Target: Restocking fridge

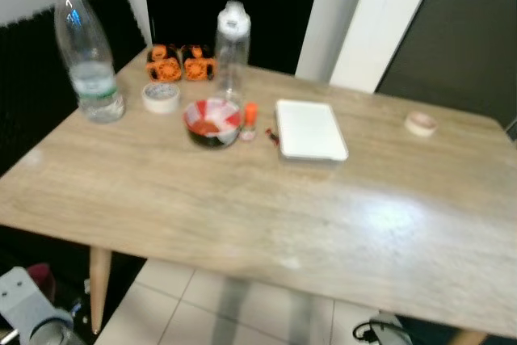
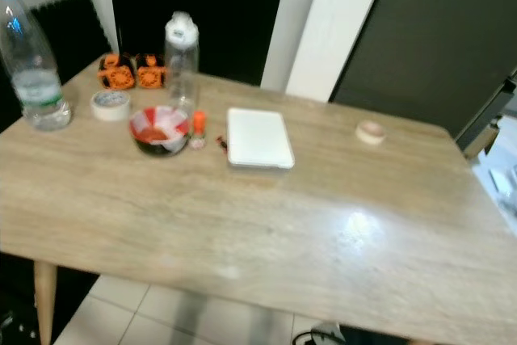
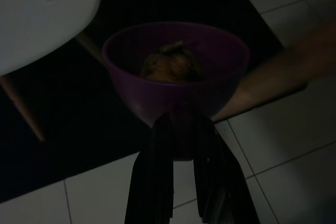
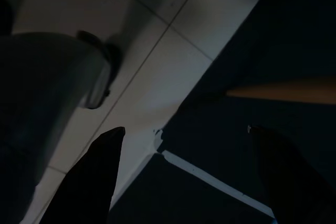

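In the dark left wrist view, my left gripper [image 3: 182, 121] is shut on the handle of a purple bowl [image 3: 157, 100] with something brown [image 3: 170, 64] inside, held low over the tiled floor. My right gripper [image 4: 186, 129] hangs open, fingers wide apart, over floor tiles with nothing between them. On the wooden table [image 1: 266, 208] stand a large clear water bottle [image 1: 87, 54], a clear bottle with a white cap [image 1: 232, 50], a red-and-white bowl [image 1: 212, 121], a small orange-capped bottle [image 1: 250, 120] and a flat white box [image 1: 309, 129].
A tape roll [image 1: 161, 96] and two orange items [image 1: 181, 63] sit at the table's back left, a small roll [image 1: 421, 123] at the back right. A dark doorway and a white panel [image 1: 378, 26] lie beyond. A table leg [image 1: 98, 284] stands beside white tiles.
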Motion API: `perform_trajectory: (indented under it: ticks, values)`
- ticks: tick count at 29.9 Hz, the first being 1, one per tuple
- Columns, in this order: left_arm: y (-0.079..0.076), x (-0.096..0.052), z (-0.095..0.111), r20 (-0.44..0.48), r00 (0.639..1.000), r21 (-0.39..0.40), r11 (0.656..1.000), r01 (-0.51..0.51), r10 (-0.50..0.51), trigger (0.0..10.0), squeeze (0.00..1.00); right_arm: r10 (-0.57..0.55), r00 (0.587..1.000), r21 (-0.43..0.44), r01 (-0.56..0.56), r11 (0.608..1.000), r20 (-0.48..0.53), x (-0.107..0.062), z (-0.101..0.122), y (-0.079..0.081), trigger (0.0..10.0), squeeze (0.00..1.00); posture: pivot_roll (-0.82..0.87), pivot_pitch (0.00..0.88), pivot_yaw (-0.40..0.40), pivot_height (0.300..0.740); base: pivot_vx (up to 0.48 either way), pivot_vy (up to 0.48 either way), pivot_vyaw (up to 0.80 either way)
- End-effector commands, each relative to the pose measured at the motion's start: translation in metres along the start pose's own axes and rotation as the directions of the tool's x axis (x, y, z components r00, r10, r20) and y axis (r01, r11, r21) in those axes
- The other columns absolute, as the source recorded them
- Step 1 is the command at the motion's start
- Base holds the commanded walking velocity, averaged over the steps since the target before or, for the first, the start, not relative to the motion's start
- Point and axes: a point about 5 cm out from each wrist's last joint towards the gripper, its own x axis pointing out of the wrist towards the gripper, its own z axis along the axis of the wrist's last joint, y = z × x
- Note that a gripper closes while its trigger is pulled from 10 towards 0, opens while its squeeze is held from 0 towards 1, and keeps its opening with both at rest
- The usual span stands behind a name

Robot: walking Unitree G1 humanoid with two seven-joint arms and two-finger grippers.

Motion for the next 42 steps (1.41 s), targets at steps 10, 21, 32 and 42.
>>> perform_trajectory:
  ticks: [10, 21, 32, 42]
  values:
    - [-0.005, 0.000, 0.002, 0.013, 1.000, -0.005, 1.000, 0.015, -0.015, 10.0, 0.00, -0.010, 1.000, 0.006, 0.010, 1.000, -0.026, -0.002, -0.008, -0.004, 10.0, 0.00, 0.11, 0.010, -0.108, 0.740, 0.000, -0.480, -0.72]
    - [-0.006, 0.001, 0.003, 0.011, 1.000, -0.006, 1.000, 0.021, -0.021, 10.0, 0.00, -0.006, 1.000, 0.016, 0.006, 1.000, -0.019, -0.001, -0.006, -0.002, 10.0, 0.00, 0.11, 0.011, -0.108, 0.740, 0.000, -0.480, -0.05]
    - [-0.007, 0.000, 0.002, 0.007, 0.999, -0.007, 0.999, 0.032, -0.032, 10.0, 0.00, 0.008, 1.000, 0.014, -0.008, 1.000, -0.014, 0.001, -0.003, 0.006, 10.0, 0.00, 0.11, 0.013, -0.107, 0.740, 0.000, -0.448, 0.00]
    - [-0.010, 0.000, 0.001, 0.002, 0.999, -0.006, 0.999, 0.046, -0.046, 10.0, 0.00, 0.030, 1.000, 0.003, -0.030, 1.000, -0.003, 0.005, 0.007, 0.026, 10.0, 0.00, 0.11, 0.010, -0.108, 0.740, 0.000, -0.247, 0.00]
